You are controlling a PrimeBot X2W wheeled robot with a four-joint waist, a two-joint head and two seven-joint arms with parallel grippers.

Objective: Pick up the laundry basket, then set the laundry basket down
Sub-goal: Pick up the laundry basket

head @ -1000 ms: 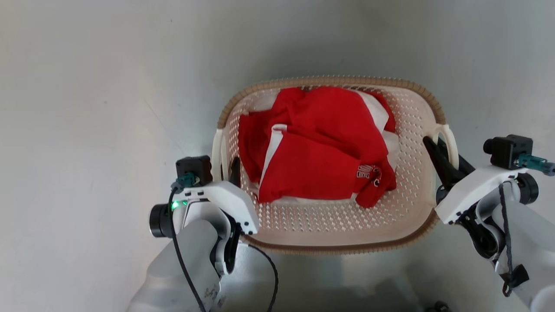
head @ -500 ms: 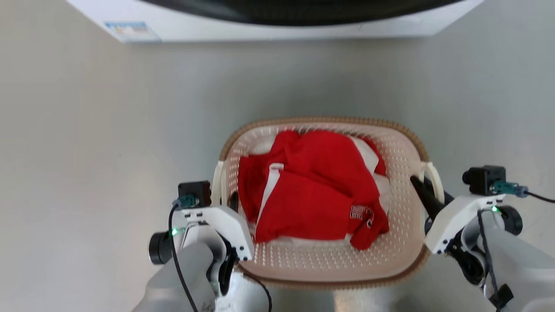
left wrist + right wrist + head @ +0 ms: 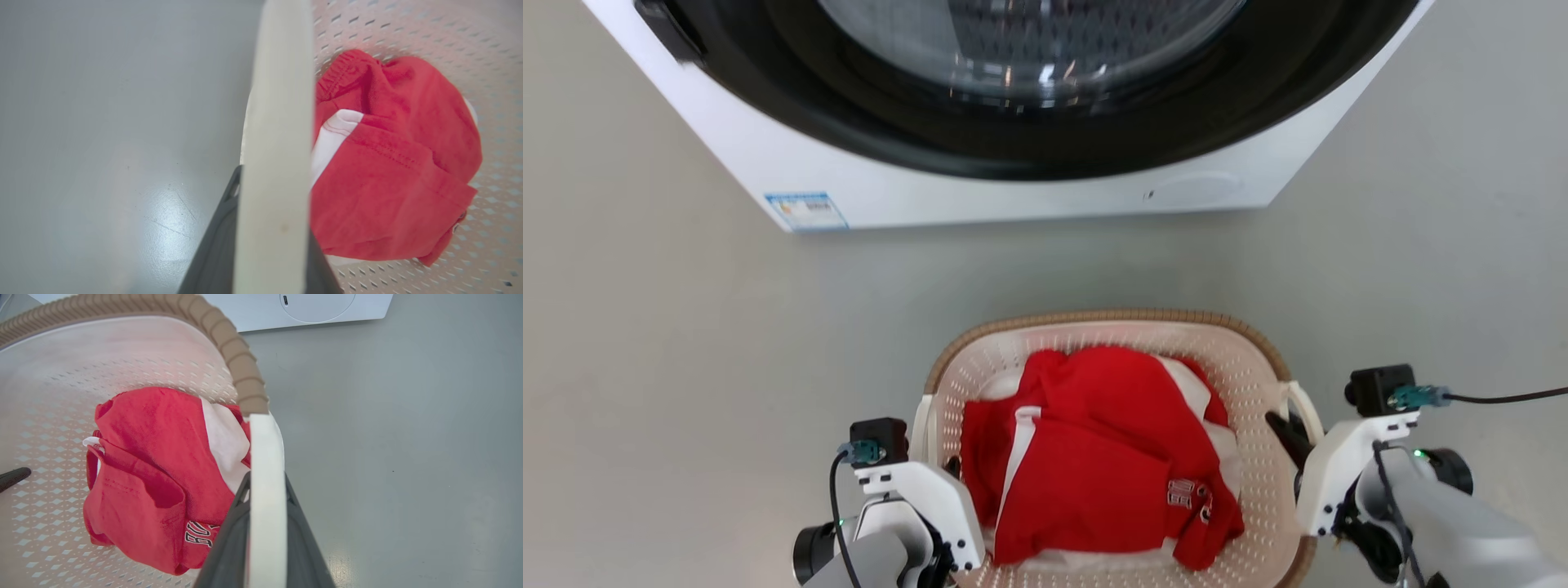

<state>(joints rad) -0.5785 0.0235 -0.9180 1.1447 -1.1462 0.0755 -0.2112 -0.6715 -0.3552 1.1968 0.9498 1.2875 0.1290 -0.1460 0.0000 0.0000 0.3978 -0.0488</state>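
Note:
The laundry basket [image 3: 1262, 514], cream perforated plastic with a brown woven-look rim [image 3: 239, 359], sits low in the head view with red and white clothes [image 3: 1094, 465] inside. My left gripper [image 3: 938, 461] is shut on its left loop handle [image 3: 273, 155], a dark finger [image 3: 220, 245] on either side of the white bar. My right gripper [image 3: 1294, 429] is shut on the right loop handle [image 3: 265, 490] in the same way. I cannot tell whether the basket's base touches the floor.
A white front-loading washer [image 3: 1013, 188] with a dark round glass door [image 3: 1029, 57] stands just beyond the basket, across a strip of grey floor [image 3: 686, 351]. Grey floor also lies on both sides. The left gripper's fingertip [image 3: 12, 477] shows inside the basket in the right wrist view.
The head camera has moved, bringing the washer into the top of the picture. The basket and both grippers now sit lower and look smaller. Both grips on the handles are unchanged.

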